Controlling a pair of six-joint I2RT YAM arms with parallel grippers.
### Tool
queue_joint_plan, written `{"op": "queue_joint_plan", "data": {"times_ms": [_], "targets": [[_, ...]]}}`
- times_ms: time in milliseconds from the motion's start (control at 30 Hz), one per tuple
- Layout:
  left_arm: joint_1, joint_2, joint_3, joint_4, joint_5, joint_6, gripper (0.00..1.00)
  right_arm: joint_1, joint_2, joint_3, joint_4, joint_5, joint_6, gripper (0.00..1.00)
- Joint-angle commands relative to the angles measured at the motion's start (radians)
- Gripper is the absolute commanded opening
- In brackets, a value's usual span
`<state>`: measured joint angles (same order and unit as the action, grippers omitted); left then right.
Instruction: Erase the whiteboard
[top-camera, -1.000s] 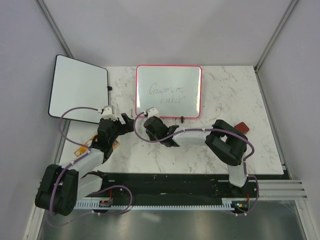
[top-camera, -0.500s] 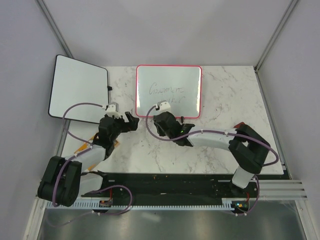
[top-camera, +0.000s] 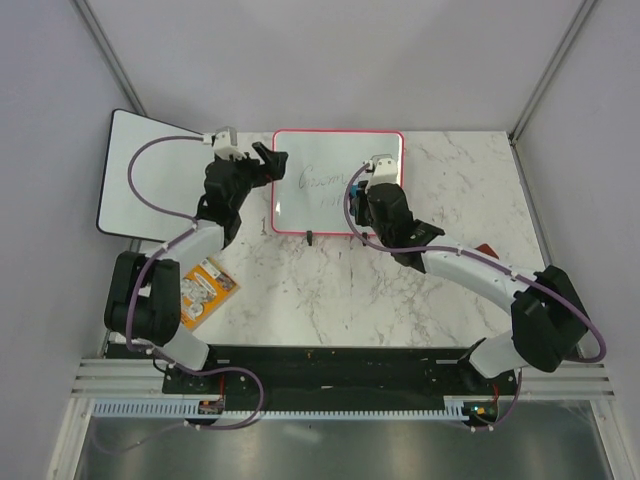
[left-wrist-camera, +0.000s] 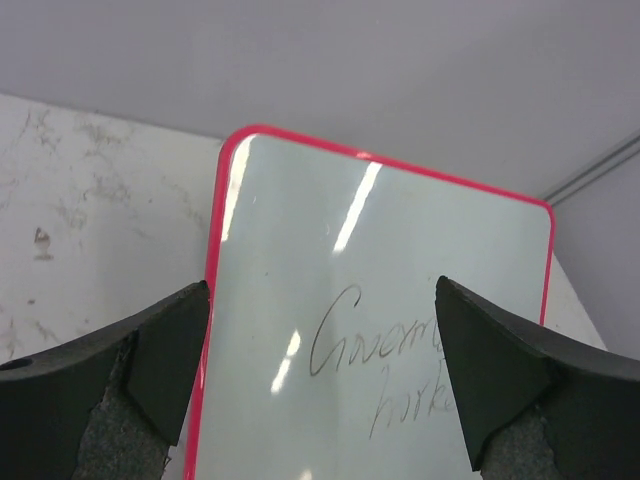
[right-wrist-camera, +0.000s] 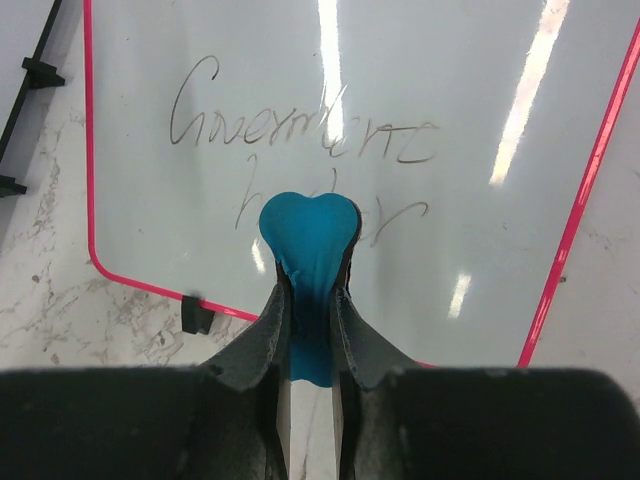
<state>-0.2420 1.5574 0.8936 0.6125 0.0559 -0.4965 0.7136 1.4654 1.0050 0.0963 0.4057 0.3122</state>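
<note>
The right hand (right-wrist-camera: 310, 300) is clamped on one blue heart-shaped eraser pad (right-wrist-camera: 309, 228), held over the lower written line. The left hand (left-wrist-camera: 318, 335) is wide apart and empty, by the left rim of the pink-rimmed rectangular whiteboard (top-camera: 330, 150), which sits at the far middle of the marble tabletop (top-camera: 450, 290). Wiping seems about to start; the next move is to press and sweep across both lines. There are two boards: one black-rimmed white board (top-camera: 150, 175) lies to the left.

- The whiteboard (left-wrist-camera: 300, 260) is cut off below by the left wrist view's edge.
- Its writing (right-wrist-camera: 300, 125) is partly covered, on the second line, by the blue pad (right-wrist-camera: 308, 232).
- From above, the writing is rendered too small to read.
</note>
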Motion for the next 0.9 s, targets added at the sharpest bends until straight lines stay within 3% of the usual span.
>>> {"op": "queue_joint_plan", "data": {"times_ms": [0,200,333,433,533,767,867], "targets": [[0.007,0.087,0.139,0.006,0.069,0.028,1.0,-0.043,0.027,0.05,0.06,-0.074,-0.033,0.0],[0.069,0.288,0.286,0.119,0.281,0.036,1.0,-0.106,0.104,0.093,0.123,-0.182,-0.041,0.0],[0.171,0.432,0.315,0.356,0.447,-0.136,0.98,-0.126,0.154,0.124,0.137,-0.192,-0.067,0.0],[0.213,0.489,0.321,0.423,0.508,-0.201,0.93,-0.138,0.162,0.13,0.166,-0.197,-0.064,0.0],[0.211,0.506,0.349,0.408,0.519,-0.172,0.95,-0.143,0.173,0.122,0.197,-0.205,-0.053,0.0],[0.213,0.682,0.559,0.46,0.729,-0.25,0.93,-0.148,0.203,0.132,0.206,-0.196,-0.064,0.0],[0.214,0.739,0.643,0.409,0.804,-0.258,0.89,-0.148,0.231,0.147,0.198,-0.171,-0.071,0.0]]}}
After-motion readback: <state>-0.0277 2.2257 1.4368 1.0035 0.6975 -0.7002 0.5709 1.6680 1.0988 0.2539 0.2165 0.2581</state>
